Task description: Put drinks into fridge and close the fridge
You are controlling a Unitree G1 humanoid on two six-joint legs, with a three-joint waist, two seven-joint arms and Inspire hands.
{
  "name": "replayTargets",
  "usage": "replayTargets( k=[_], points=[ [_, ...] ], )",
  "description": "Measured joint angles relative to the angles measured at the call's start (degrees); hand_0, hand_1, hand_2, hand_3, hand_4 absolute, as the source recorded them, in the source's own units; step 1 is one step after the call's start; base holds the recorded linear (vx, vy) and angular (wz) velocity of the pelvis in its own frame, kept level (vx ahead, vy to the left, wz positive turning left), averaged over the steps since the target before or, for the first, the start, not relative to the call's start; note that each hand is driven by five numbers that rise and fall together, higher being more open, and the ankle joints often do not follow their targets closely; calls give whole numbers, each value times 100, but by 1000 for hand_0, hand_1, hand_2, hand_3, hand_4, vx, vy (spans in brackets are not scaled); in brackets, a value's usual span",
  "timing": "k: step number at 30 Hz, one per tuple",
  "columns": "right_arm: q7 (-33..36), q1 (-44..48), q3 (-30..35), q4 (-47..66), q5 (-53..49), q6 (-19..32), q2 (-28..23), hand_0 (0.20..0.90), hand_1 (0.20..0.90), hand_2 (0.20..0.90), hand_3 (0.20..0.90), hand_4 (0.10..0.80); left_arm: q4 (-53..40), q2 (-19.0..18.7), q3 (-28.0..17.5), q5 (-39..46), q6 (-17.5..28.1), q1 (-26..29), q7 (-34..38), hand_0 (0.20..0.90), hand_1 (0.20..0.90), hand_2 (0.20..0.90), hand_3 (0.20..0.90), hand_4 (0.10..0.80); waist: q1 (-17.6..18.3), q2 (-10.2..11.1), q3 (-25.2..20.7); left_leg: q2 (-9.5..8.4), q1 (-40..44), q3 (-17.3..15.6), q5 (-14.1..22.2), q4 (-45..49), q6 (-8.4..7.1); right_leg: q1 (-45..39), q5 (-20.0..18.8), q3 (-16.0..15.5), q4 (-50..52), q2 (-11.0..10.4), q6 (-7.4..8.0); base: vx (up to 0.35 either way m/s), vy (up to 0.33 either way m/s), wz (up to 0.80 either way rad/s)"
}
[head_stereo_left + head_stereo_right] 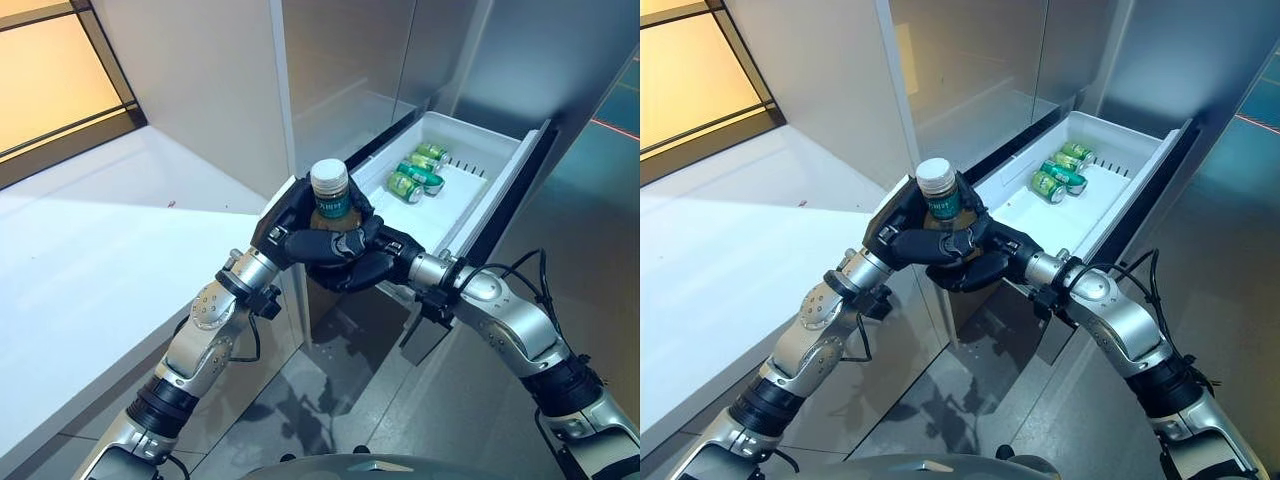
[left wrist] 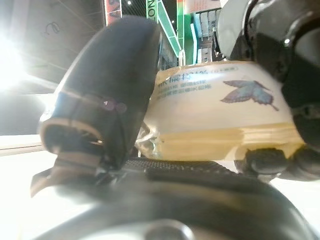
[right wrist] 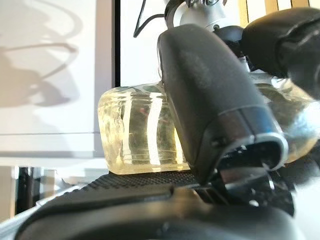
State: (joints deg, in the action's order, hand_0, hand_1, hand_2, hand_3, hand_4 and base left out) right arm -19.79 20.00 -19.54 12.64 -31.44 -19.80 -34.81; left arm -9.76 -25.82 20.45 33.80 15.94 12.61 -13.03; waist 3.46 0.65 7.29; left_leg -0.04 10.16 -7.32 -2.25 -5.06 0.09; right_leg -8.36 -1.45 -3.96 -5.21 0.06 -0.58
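A bottle (image 1: 330,192) with a white cap, a green label and yellowish drink stands upright between both hands, just before the near end of the open white fridge drawer (image 1: 500,165). My left hand (image 1: 285,222) and my right hand (image 1: 362,262) are both curled round its body. The left wrist view shows the bottle (image 2: 220,117) against the thumb (image 2: 107,92). The right wrist view shows its clear lower part (image 3: 137,132) behind the thumb (image 3: 215,105). Green cans (image 1: 415,175) lie in the drawer.
A white counter (image 1: 90,260) runs along the left. The grey fridge front (image 1: 340,60) rises behind the drawer. A grey floor (image 1: 340,390) lies below the arms.
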Motion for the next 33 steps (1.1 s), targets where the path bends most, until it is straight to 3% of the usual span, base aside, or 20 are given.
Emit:
replayTargets(
  k=[8, 19, 24, 29, 33],
  points=[
    [956, 759, 18, -102, 235, 255, -127, 300, 300, 300, 200, 100, -1, 36, -114, -456, 545, 517, 512, 900, 900, 900, 900, 800, -17, 84, 50, -5, -2, 5, 0, 0, 0, -5, -5, -1, 0, -3, 3, 0, 0, 0],
    [2108, 1205, 765, -2124, 132, 371, -945, 300, 300, 300, 200, 100, -107, 15, -269, -561, 813, 661, 617, 900, 900, 900, 900, 800, -165, 123, 73, -13, -63, 131, -1, -1, 2, 3, -3, -113, -1, -15, 6, -6, 11, 5],
    [2355, 1205, 821, -2826, 716, 471, -1348, 300, 300, 300, 200, 100, -106, 34, -273, -111, 748, 661, 581, 900, 900, 900, 900, 800, -143, 119, 78, -8, -84, 147, -1, -1, 2, 17, -2, -128, -1, -11, 7, -1, 2, 1],
    [2429, 1205, 821, -3148, 1295, 704, -1638, 300, 300, 300, 200, 100, -102, 185, -277, 1046, -4, 622, 131, 900, 900, 900, 900, 800, -112, 88, 120, -9, -88, 181, -1, -2, 2, 9, 2, -156, -3, -15, 11, 40, 7, 3],
    [2435, 1292, 818, -3506, 1289, 923, -1768, 300, 300, 300, 200, 100, 19, 389, -210, 2286, -1361, 158, -619, 900, 900, 900, 900, 800, -181, 67, 150, -7, -88, 218, -1, -2, 2, -4, 3, -197, -3, -14, 11, 57, 7, 3]
  ],
)
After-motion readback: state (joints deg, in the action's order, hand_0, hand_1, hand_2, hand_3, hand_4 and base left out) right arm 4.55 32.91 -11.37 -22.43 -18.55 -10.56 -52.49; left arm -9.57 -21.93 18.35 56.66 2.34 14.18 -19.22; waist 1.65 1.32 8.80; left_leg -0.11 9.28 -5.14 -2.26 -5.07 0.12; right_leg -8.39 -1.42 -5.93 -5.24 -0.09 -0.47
